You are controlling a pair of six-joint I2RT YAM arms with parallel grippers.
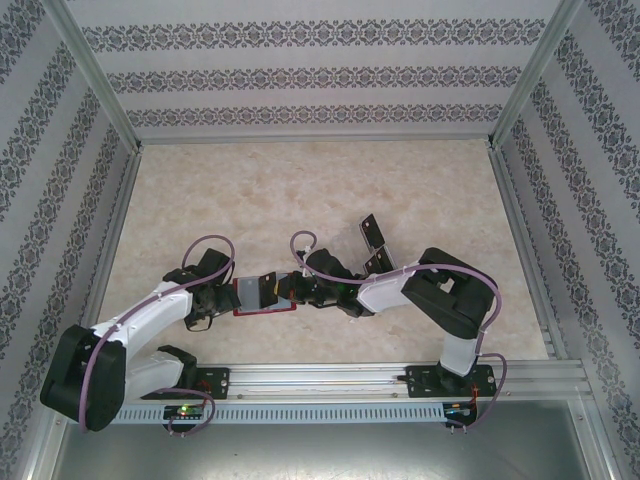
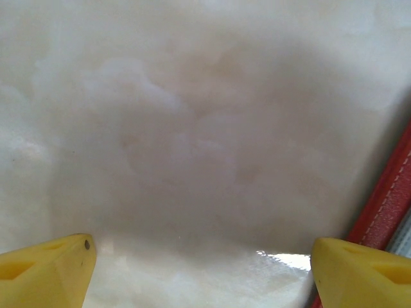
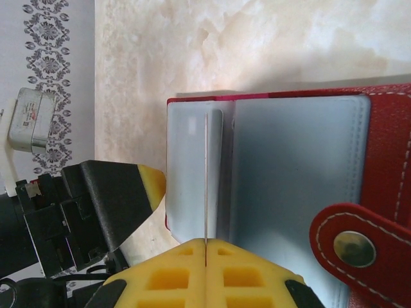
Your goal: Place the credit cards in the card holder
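The card holder (image 1: 250, 297) lies open on the table between my two grippers, red outside with grey pockets (image 3: 289, 173) and a snap tab (image 3: 350, 247). My right gripper (image 3: 205, 242) is shut on a thin credit card (image 3: 205, 179), seen edge-on and standing over the holder's left pocket. From above, that dark card (image 1: 268, 287) juts from my right gripper (image 1: 290, 290) toward the holder. My left gripper (image 2: 200, 247) is open low over the table, and its right fingertip (image 2: 347, 269) sits at the holder's red edge (image 2: 385, 199). Two more credit cards (image 1: 373, 232) (image 1: 379, 262) lie behind my right arm.
The marble-patterned table (image 1: 300, 190) is walled in by patterned panels on three sides. A metal rail (image 1: 350, 378) with both arm bases runs along the near edge. My left finger (image 3: 128, 192) shows beside the holder's left edge.
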